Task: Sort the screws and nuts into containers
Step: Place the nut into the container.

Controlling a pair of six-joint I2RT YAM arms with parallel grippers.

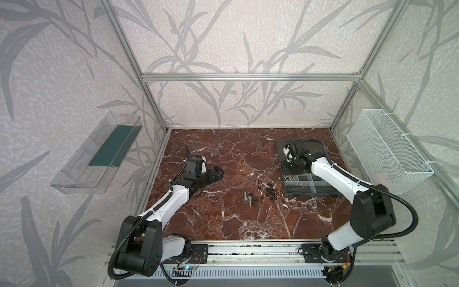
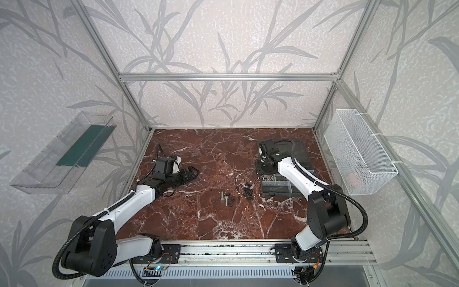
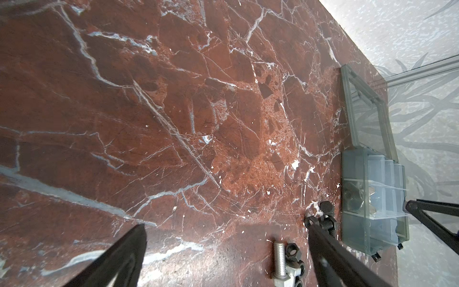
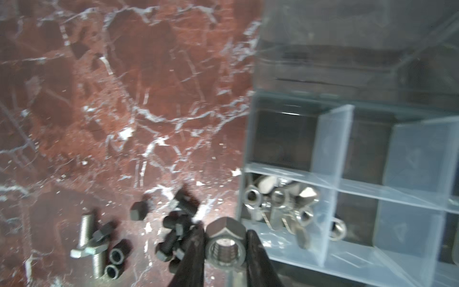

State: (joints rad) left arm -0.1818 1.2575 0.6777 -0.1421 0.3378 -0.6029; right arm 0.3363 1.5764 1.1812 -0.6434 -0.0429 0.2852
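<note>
Your right tool [image 4: 226, 244] is pinching a silver nut [image 4: 224, 229]: hex faces, bright threads in the bore, a black finger [image 4: 195, 251] pressed on either flat. The nut sits right at the edge of the box [image 4: 293, 98]. Just beyond it is the middle compartment [image 4: 323, 198] on that side, which holds a heap of silver nuts [image 4: 279, 198].

Loose on the desk [image 4: 124, 74] you have a cluster of black screws [image 4: 177, 225] and two silver screws [image 4: 87, 231] lying head to head. Black nuts [image 4: 116, 254] touch the silver pair.

Your right arm [image 1: 330, 177] reaches from the front rail across the box, wrist folded down over its left side. Your left tool [image 1: 215, 174] is spread wide, low over the left of the desk and well apart from the fasteners.

Only the right wrist view shows the held nut, and that view is smeared. In both top views the wrist hides the tips. The left wrist view adds the lid [image 3: 365, 116], lying open and flat behind the box. It also shows the left fingers [image 3: 116, 258] far apart, with bare marble between them.
</note>
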